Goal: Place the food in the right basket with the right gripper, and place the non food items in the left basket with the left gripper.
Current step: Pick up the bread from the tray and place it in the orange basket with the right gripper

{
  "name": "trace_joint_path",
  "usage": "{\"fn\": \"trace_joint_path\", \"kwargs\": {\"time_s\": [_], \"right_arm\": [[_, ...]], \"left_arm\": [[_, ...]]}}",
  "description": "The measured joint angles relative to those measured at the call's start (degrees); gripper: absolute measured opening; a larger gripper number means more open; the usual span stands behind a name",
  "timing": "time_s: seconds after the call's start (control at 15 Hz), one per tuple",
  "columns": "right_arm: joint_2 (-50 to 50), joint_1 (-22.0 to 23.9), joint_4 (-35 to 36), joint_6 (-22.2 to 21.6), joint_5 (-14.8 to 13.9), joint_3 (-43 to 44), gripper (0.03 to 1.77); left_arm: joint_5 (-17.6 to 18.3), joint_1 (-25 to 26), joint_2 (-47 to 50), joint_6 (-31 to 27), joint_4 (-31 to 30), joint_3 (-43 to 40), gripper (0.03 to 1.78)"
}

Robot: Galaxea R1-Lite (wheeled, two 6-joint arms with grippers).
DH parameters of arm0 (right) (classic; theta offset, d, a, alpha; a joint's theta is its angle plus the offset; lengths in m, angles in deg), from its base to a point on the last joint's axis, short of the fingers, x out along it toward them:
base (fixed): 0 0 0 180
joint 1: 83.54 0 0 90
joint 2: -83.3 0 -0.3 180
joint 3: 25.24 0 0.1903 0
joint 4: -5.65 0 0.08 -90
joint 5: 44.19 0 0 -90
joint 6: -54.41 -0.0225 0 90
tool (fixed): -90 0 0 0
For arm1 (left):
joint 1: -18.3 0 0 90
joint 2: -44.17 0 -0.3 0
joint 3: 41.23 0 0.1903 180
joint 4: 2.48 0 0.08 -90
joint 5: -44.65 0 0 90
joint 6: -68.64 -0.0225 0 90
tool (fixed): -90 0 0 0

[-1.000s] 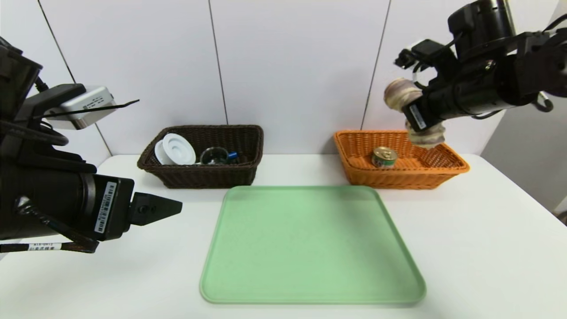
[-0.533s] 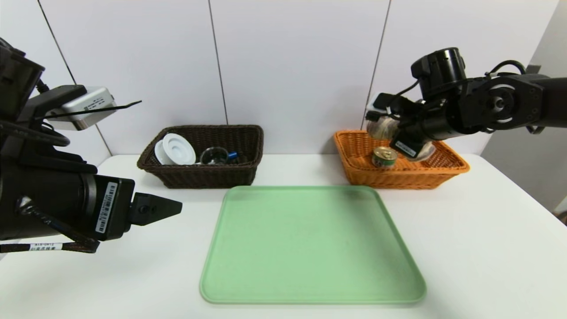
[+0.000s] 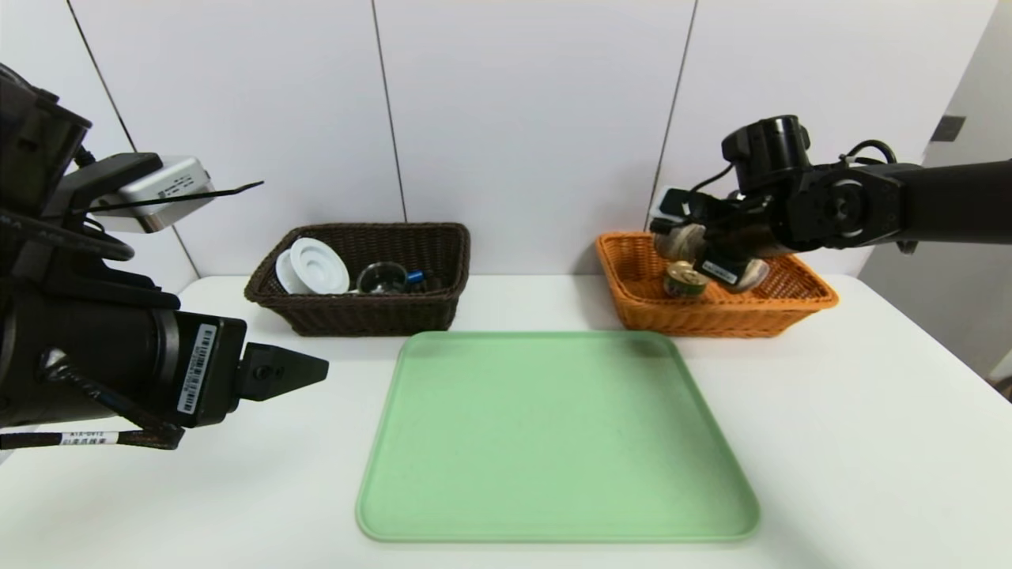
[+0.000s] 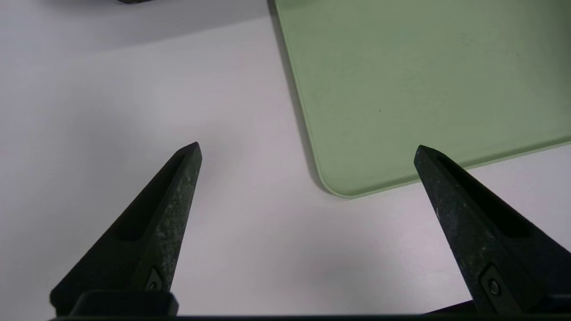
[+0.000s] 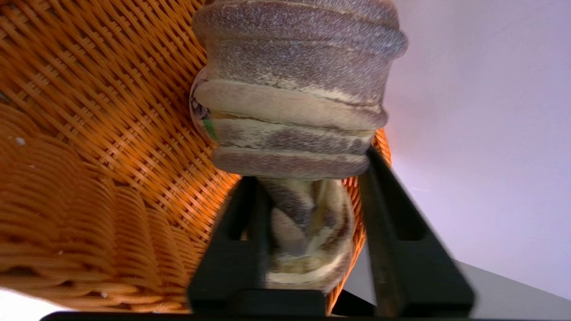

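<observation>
I've got the right gripper (image 3: 715,265) down inside the right basket (image 3: 791,304), the orange one at the far right of the white table (image 3: 870,442), and the bread roll (image 3: 681,241) is between its fingers. In the right wrist view the two black fingers (image 5: 236,240) flank the roll's narrow middle. One looks pressed against it, the other seems to stand a little off, so I read the grip as slackening, but I can't tell for sure whether the roll is free.

The roll's long axis runs roughly along the basket's length, slightly tilted. One rounded end pokes out toward the basket's inner end, above the can (image 3: 685,279), and the other shows past the gripper toward the outer end. It hangs just over the basket floor, close behind the can. I can't tell whether it touches anything.

Progress looks good. The can sits upright in the orange basket. Over in the left basket (image 3: 356,312), the dark brown one at the far left, I see the white ring dispenser (image 3: 316,266), the glass cup (image 3: 383,278) and a bit of the marker's blue cap (image 3: 415,277). The green tray (image 3: 553,442) in the middle holds nothing, so I judge this roll is the last piece: release it and pull clear.

My left gripper (image 4: 308,147) hangs parked over the table's near left edge, fingers spread wide, holding nothing.
</observation>
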Motion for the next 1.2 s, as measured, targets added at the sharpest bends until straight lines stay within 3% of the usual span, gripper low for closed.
{"fn": "trace_joint_path", "kwargs": {"time_s": [0.2,0.53,0.8,1.2], "right_arm": [[1.0,0.3,-0.4,-0.1,0.0,0.6,1.02],[0.9,1.0,-1.9,-0.5,0.3,1.5,1.35],[-0.2,1.4,-2.6,-0.7,0.3,1.9,1.49],[-3.8,1.5,-14.8,-5.0,3.9,6.2,1.61]], "left_arm": [[0.0,0.0,-0.2,0.1,0.0,0.0,1.69],[0.0,0.0,-0.2,0.1,0.0,0.0,1.69],[0.0,0.0,0.0,0.0,0.0,0.1,1.69],[0.2,0.0,0.7,0.2,0.1,-0.6,1.69]]}}
